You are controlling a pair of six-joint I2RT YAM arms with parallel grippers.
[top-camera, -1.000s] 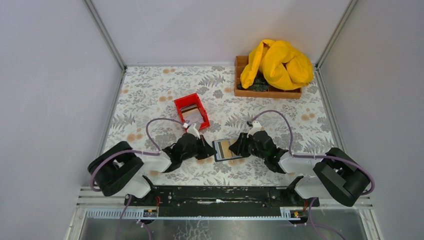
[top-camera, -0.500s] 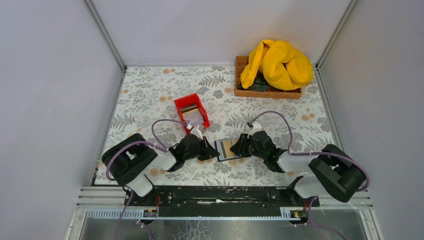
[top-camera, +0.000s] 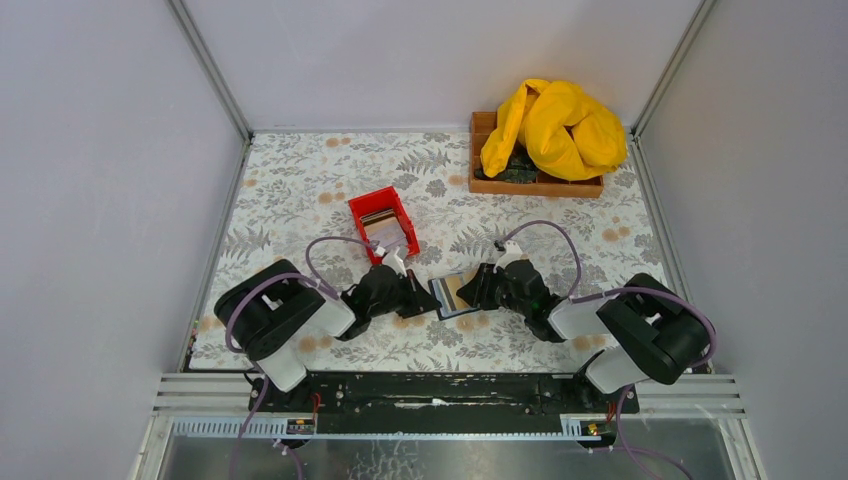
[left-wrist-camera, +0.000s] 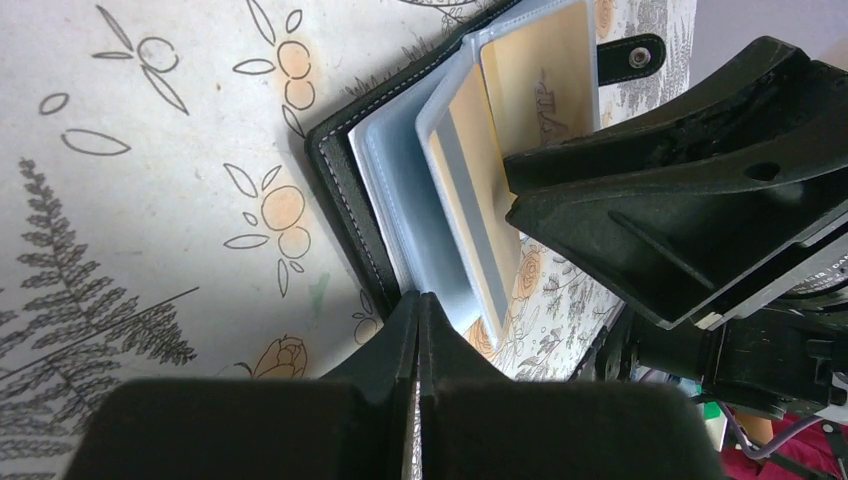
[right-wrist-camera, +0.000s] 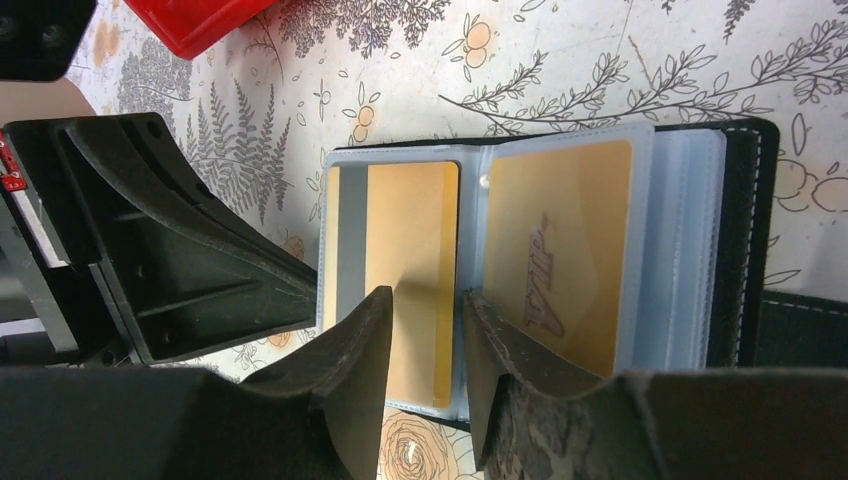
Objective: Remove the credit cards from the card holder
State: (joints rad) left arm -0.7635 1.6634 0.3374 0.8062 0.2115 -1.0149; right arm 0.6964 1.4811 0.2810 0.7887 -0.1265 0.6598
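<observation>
The card holder (top-camera: 452,296) lies open on the floral table between my two grippers. Its black cover (right-wrist-camera: 742,240) and grey-blue sleeves (left-wrist-camera: 400,200) show in both wrist views. Two gold credit cards sit in the sleeves: one with a grey stripe (right-wrist-camera: 415,240) and one with lettering (right-wrist-camera: 560,240). My left gripper (left-wrist-camera: 418,300) is shut, its tips touching the holder's left edge; I cannot tell whether it pinches a sleeve. My right gripper (right-wrist-camera: 428,300) is narrowly open over the holder's middle, with the striped card's inner edge between its fingertips (right-wrist-camera: 380,310).
A red bin (top-camera: 383,222) holding cards stands just behind the left gripper. A brown wooden tray (top-camera: 480,183) with a yellow cloth (top-camera: 555,125) sits at the back right. Grey walls close in both sides.
Both arms' elbows have drawn in, and their grippers have stayed at the card holder on either side. The holder has hardly moved.
</observation>
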